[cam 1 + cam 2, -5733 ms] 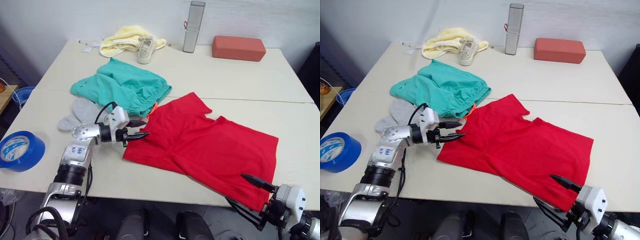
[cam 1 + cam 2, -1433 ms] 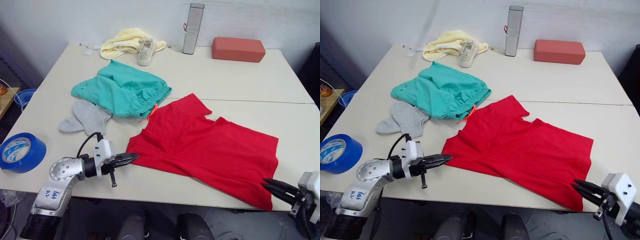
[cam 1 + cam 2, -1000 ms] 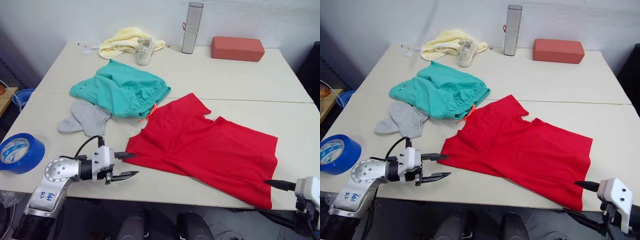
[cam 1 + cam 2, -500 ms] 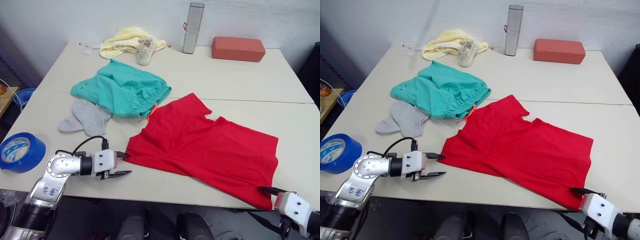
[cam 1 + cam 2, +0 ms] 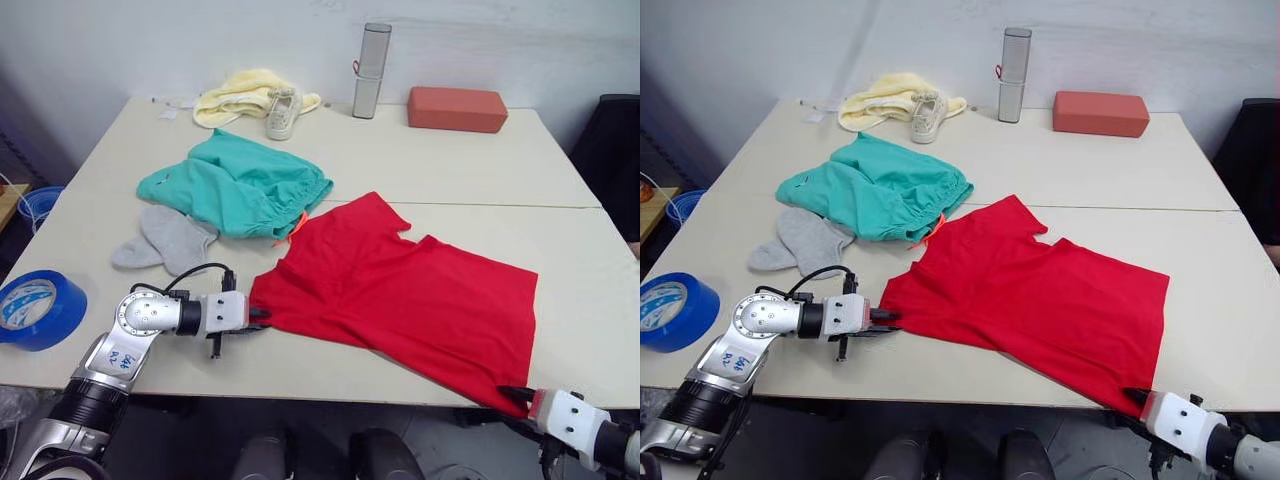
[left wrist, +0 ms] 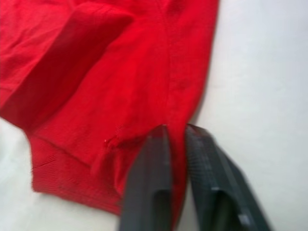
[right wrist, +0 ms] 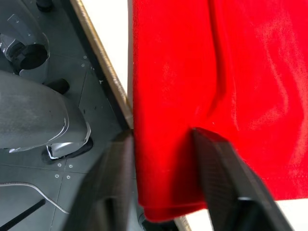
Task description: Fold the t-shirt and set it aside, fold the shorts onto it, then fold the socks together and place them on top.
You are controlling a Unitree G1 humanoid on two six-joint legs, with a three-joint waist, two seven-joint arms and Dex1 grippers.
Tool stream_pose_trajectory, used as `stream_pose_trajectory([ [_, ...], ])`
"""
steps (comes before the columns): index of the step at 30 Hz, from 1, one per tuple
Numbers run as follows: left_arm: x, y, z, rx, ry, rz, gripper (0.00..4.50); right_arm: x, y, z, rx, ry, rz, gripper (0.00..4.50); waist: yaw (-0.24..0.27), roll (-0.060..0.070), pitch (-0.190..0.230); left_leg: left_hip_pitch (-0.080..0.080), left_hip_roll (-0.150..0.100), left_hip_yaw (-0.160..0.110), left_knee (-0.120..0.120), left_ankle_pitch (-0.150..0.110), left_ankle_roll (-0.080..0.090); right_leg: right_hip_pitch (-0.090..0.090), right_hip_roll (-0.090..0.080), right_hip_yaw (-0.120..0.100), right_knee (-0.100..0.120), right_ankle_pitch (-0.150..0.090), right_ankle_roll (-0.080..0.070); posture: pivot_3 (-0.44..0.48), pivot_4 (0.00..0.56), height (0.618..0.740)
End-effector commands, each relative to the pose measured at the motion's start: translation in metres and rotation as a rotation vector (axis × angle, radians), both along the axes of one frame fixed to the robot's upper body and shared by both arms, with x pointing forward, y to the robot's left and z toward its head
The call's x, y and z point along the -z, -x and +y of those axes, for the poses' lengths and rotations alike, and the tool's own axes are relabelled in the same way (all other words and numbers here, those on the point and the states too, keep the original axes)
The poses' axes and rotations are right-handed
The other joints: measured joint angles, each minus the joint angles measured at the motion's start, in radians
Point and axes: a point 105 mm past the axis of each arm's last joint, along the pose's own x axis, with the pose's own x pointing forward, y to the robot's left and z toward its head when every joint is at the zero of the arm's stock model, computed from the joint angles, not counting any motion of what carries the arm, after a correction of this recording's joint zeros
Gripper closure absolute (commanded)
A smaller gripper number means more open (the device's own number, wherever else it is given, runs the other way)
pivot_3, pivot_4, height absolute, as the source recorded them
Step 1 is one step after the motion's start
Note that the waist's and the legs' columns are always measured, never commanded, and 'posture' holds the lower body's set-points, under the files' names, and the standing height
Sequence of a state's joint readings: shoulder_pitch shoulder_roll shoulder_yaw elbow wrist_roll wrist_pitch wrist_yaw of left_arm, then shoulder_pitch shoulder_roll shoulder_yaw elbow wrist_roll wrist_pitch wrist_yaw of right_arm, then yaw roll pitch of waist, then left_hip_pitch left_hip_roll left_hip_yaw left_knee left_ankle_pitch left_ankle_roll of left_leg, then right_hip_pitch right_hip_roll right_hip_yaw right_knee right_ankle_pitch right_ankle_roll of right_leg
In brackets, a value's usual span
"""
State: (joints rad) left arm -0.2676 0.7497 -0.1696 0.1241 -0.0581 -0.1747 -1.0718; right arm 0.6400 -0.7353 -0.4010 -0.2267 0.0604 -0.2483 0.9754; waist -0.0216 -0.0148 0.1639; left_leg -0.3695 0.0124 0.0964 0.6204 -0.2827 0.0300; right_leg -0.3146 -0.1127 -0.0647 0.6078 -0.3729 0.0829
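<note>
Both jaws reach the t-shirt's near corners as the first fold gets under way.

In the last second the left gripper (image 5: 256, 321), whose jaws stood spread just short of the t-shirt (image 5: 400, 290), has moved in and is closing on the cloth at its near left corner; the left wrist view shows the two fingers (image 6: 153, 187) closing together on the red edge. The right gripper (image 5: 1137, 397) has come up to the near right corner at the desk (image 5: 590, 290) edge, jaws closing and straddling the hem, not yet pinching. The t-shirt lies flat at the front of the desk, right of the shorts (image 5: 235, 186) and socks (image 5: 163, 240). Both arms reach low and level from the near edge. The fold itself seems next.
</note>
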Motion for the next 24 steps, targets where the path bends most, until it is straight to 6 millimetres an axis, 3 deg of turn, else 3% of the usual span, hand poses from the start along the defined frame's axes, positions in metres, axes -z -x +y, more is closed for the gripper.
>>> stream_pose_trajectory([
  [1, 0.028, 0.014, 0.016, -0.023, -0.087, 0.140, 4.50, -0.011, -0.013, -0.020, 0.109, 0.022, -0.065, 3.82, -0.011, 0.000, 0.000, 0.000, 0.000, 0.000, 0.000, 0.000, 0.000, 0.001, 0.000, 0.000, -0.001, 0.000, 0.000, 0.000, 0.150, 0.740],
  [4, 0.024, 0.019, 0.019, -0.020, -0.065, 0.157, 4.50, -0.016, -0.017, -0.024, 0.130, 0.014, -0.084, 4.48, -0.016, 0.001, 0.000, 0.002, 0.000, 0.000, -0.001, 0.000, 0.000, 0.000, 0.000, 0.000, -0.005, 0.003, 0.000, 0.000, 0.150, 0.740],
  [10, 0.015, 0.031, 0.026, -0.027, -0.032, 0.169, 4.50, -0.028, -0.021, -0.030, 0.170, -0.050, -0.091, 4.48, -0.005, 0.008, -0.001, -0.003, 0.000, 0.000, -0.003, -0.002, -0.001, -0.018, 0.000, -0.001, -0.001, 0.015, 0.013, 0.000, 0.150, 0.740],
  [14, 0.011, 0.038, 0.028, -0.037, -0.016, 0.176, 4.50, -0.034, -0.015, -0.027, 0.132, -0.102, -0.062, 4.48, -0.006, 0.015, 0.001, -0.004, 0.000, 0.000, -0.009, 0.000, -0.006, -0.026, 0.000, -0.004, 0.009, 0.007, 0.007, 0.000, 0.150, 0.740],
  [17, 0.008, 0.048, 0.023, -0.033, 0.015, 0.177, 4.50, -0.043, 0.001, -0.016, 0.044, -0.236, 0.016, 4.48, -0.005, 0.016, 0.003, -0.003, 0.000, 0.000, -0.008, 0.000, -0.007, -0.026, 0.001, -0.007, 0.013, 0.002, 0.008, 0.000, 0.150, 0.740],
  [24, -0.001, 0.072, 0.007, -0.013, 0.081, 0.175, 4.50, -0.046, 0.007, -0.036, 0.054, -0.190, 0.035, 4.48, -0.003, 0.005, 0.010, -0.002, -0.001, 0.001, -0.004, -0.006, 0.002, -0.022, 0.000, -0.005, 0.011, 0.003, 0.013, 0.000, 0.150, 0.740],
])
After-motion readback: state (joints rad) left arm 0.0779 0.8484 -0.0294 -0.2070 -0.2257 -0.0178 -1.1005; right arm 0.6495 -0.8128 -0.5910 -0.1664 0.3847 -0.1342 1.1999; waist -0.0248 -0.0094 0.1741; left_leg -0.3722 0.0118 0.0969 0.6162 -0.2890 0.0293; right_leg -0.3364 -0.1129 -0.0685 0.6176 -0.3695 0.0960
